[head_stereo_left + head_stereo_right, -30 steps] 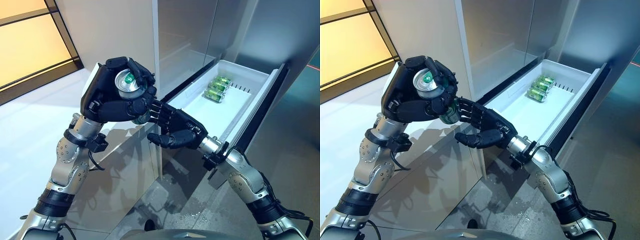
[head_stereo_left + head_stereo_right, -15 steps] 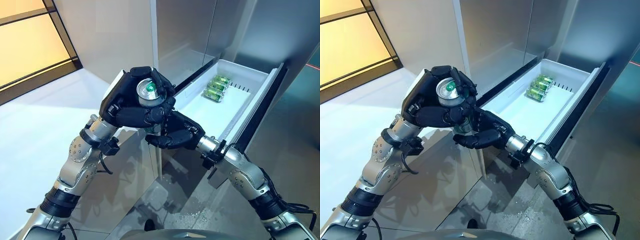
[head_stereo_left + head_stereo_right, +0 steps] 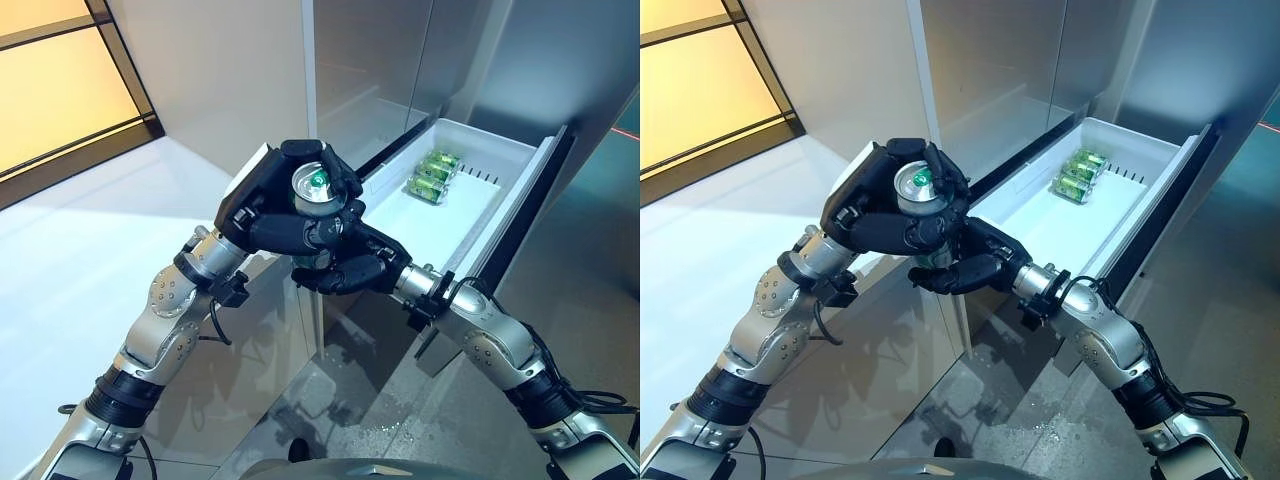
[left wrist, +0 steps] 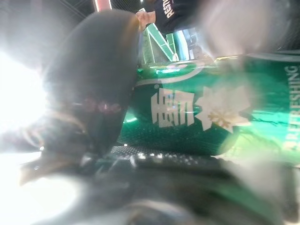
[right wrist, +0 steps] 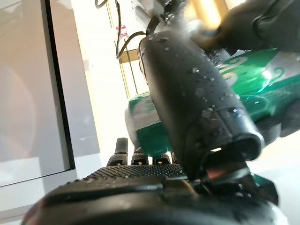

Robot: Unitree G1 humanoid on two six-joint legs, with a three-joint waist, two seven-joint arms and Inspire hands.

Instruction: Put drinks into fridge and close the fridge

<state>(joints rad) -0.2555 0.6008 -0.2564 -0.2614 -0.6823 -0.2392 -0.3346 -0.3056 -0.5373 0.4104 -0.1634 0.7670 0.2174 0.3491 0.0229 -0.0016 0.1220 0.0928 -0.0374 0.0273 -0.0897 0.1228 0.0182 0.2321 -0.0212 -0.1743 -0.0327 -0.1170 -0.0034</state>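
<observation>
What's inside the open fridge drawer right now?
The white fridge drawer holds a few green cans lying on their sides at its far end; the exact count is unclear. The rest of its floor shows bare, but both hands cover the near corner. The left hand holds another green can.

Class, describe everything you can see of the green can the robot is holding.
The can is green with a silver metal top and a green tab, and white print on its side. It stands roughly upright, held in the air by the near corner of the open white drawer. The left hand curls round it from the side, while the right hand sits open at its lower body.
</observation>
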